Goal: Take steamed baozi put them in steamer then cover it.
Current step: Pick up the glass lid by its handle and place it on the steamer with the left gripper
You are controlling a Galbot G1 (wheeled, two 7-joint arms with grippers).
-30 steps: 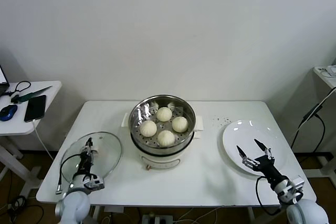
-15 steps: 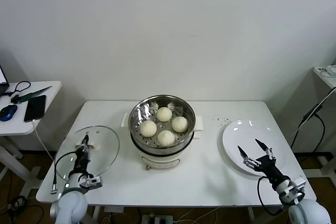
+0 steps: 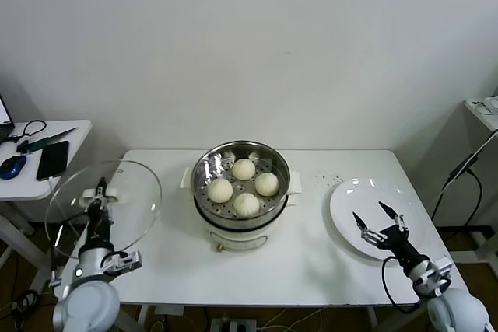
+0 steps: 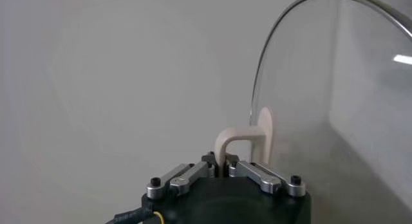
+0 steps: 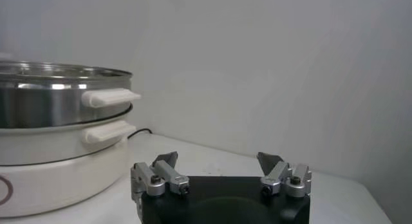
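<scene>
Left gripper: our left gripper (image 3: 99, 194) is clamped tight on the white oblong handle (image 4: 243, 143) of the cover; in the left wrist view the handle's loop rises straight out from between the closed jaws.

Cover: the round clear glass lid with a metal rim (image 3: 105, 206) is off the table and tilted up on edge at the table's left end, well apart from the steamer. We see the table and the side desk through its glass.

Left arm: it comes up from the lower left corner of the head view, below the lid.

Steamer: the round shiny stainless-steel basket with a perforated floor (image 3: 241, 178) sits uncovered on its white electric cooker base (image 3: 241, 239) in the middle of the table. The right wrist view shows two white side handles (image 5: 108, 98), one above the other.

Baozi: four small round cream-white dough buns (image 3: 243, 186) lie inside the basket, close together in a diamond.

Right gripper: our right gripper (image 3: 377, 219) has its fingers spread wide with nothing between them. It hovers over the near edge of the flat white plate (image 3: 354, 196) at the table's right end.

Table: the white rectangular tabletop (image 3: 311, 262) carries the cooker and the plate.

Side desk: a small white desk (image 3: 66, 134) to the left holds a dark phone (image 3: 52, 160) and a blue mouse (image 3: 11, 166).
</scene>
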